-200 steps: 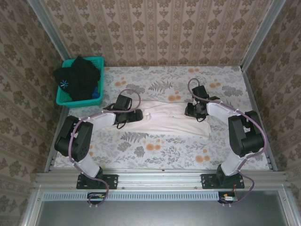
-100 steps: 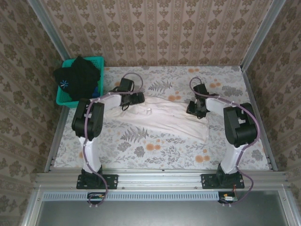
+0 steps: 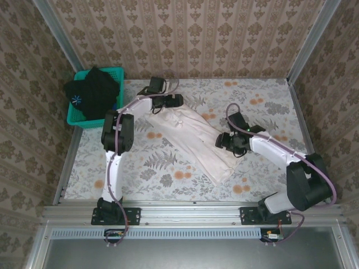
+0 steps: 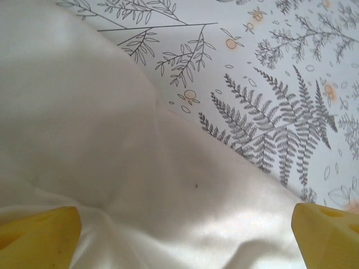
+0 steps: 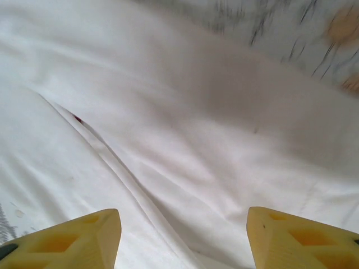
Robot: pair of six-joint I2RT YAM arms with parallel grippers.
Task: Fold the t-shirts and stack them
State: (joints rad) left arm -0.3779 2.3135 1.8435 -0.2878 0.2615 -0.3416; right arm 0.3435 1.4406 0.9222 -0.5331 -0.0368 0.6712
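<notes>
Diagonal across mid-frame from above, pale side up: shirt (image 3: 192, 134), flattened, probably for folding. At its upper end, left gripper (image 3: 175, 101), fingers (image 4: 39, 238) spread wide, pinching nothing. At its right edge, right gripper (image 3: 220, 140), likewise spread over cloth, poised for a hold.

Beige patterned wallpaper walls (image 3: 190, 39) around a floral-clothed table (image 3: 269, 89), aluminium rail (image 3: 190, 212) in front.
</notes>
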